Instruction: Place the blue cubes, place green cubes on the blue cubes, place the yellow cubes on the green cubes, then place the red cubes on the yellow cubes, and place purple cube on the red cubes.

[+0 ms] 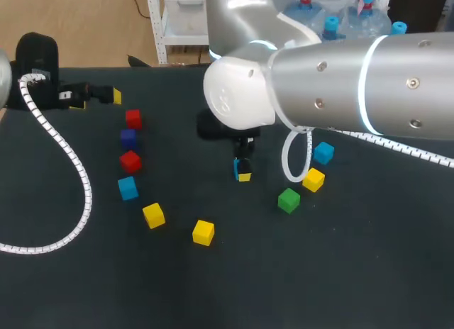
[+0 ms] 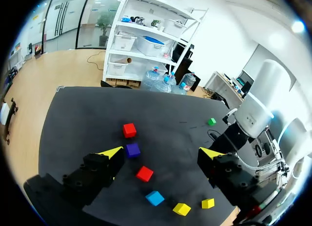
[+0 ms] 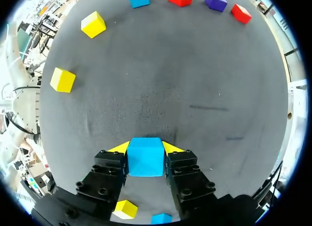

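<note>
Our right arm (image 1: 340, 81) fills much of the head view and covers the far right of the counter (image 1: 213, 286). Its wrist hides only the top of the right jaws there, and a sliver of blue and a yellow tip show beneath it. The right wrist view is plainer: the right jaws are closed on a blue cube (image 3: 145, 157), with a yellow fingertip (image 3: 120, 147) against each side face. The cube is near the counter's middle, low over the surface; we cannot tell whether its underside touches.

Under those jaws a yellow cube (image 3: 125, 209) and a second blue cube (image 3: 161, 218) are partly cut off by the black finger bodies. A green cube (image 1: 289, 200) lies just beside that yellow one.

Our left jaws hang at the counter's far left and stand wide apart with nothing between them. Their arm is cut off at the view's edge. Ahead of them a loose row curves across the counter: a red cube (image 2: 129, 130), a purple cube (image 2: 132, 150), a second red cube (image 2: 144, 174), a third blue cube (image 2: 155, 197), then two more yellow cubes (image 2: 182, 209) (image 2: 208, 203).

The cubes are plain, matt, sharp-edged blocks of a single colour each. The counter is dark, matt and finely grained, rather like cloth. The arm's shell is smooth silver-grey, with a lit ring. A white coiled cable (image 1: 71, 166) loops over the left side.
</note>
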